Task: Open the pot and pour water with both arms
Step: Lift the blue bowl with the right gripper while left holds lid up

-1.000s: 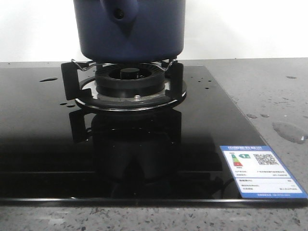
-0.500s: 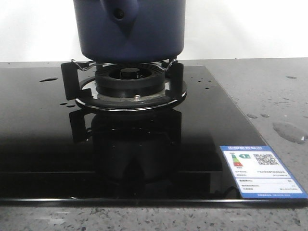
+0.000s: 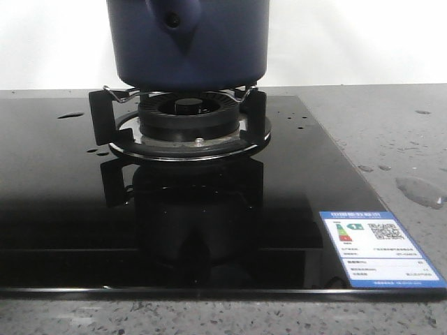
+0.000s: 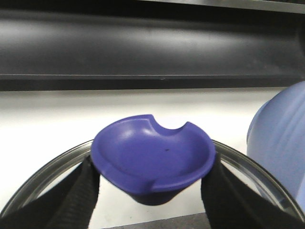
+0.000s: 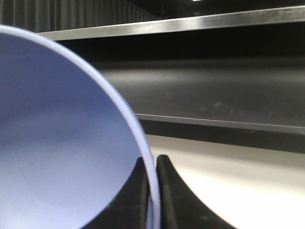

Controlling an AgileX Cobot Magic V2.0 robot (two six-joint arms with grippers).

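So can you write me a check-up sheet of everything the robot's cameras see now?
Surface: black glass hob set in a speckled grey counter.
Job's things: pot on the burner stand; water in drops and a puddle on the counter.
Clutter: label sticker on the hob.
Grippers: left gripper shut on a blue lid knob; right gripper pinching a light-blue bowl by its rim.
Cables: nothing seen.
Surroundings: white wall.
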